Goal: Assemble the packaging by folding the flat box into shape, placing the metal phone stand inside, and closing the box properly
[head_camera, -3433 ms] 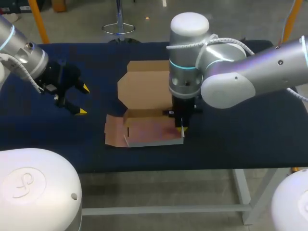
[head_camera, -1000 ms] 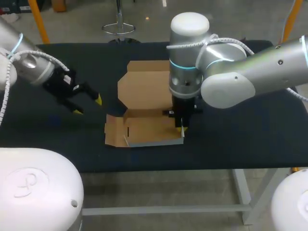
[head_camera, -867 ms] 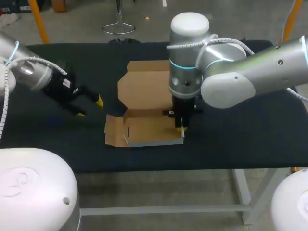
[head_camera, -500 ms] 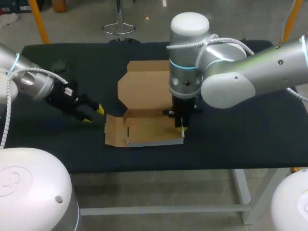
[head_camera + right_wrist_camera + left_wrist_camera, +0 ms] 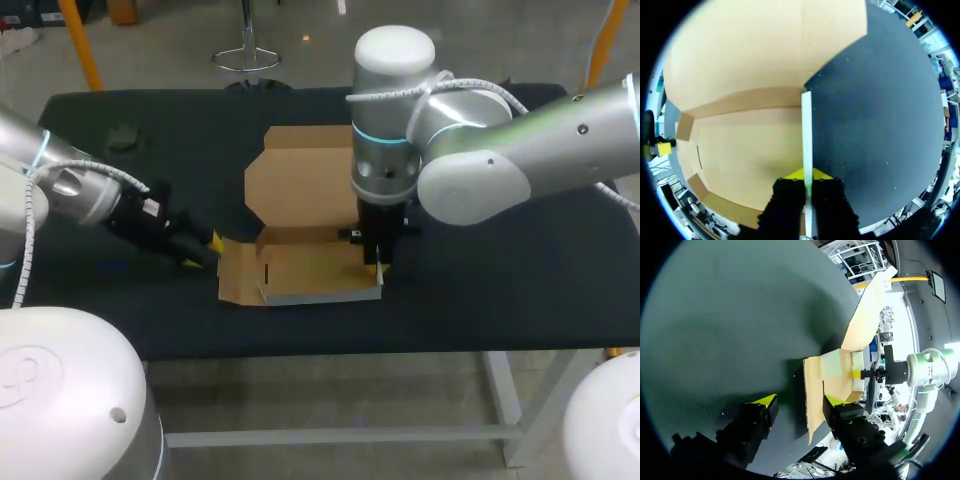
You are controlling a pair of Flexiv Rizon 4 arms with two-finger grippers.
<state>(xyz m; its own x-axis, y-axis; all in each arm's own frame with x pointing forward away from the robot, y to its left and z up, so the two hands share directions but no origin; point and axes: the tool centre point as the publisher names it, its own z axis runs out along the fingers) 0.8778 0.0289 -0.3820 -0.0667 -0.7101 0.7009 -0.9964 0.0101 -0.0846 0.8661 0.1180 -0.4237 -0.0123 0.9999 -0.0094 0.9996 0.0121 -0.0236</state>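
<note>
One cardboard box (image 5: 300, 265) sits mid-table (image 5: 500, 270), partly folded, its lid (image 5: 300, 180) lying open behind the tray. The right gripper (image 5: 378, 268) pinches the tray's right side wall (image 5: 806, 130), with one finger inside the tray and one outside. The left gripper (image 5: 205, 252) has its fingers spread, with the edge of the box's left flap (image 5: 812, 390) between them. One small dark object (image 5: 125, 135), which cannot be identified, lies near the far left corner.

— Where is your left gripper (image 5: 203, 251)?
— Just beside the left flap of the box (image 5: 300, 262), yellow tips apart.
— And your right gripper (image 5: 378, 265)?
— You'll see it down at the box's right wall. The lid lies open on the table (image 5: 500, 270).
</note>
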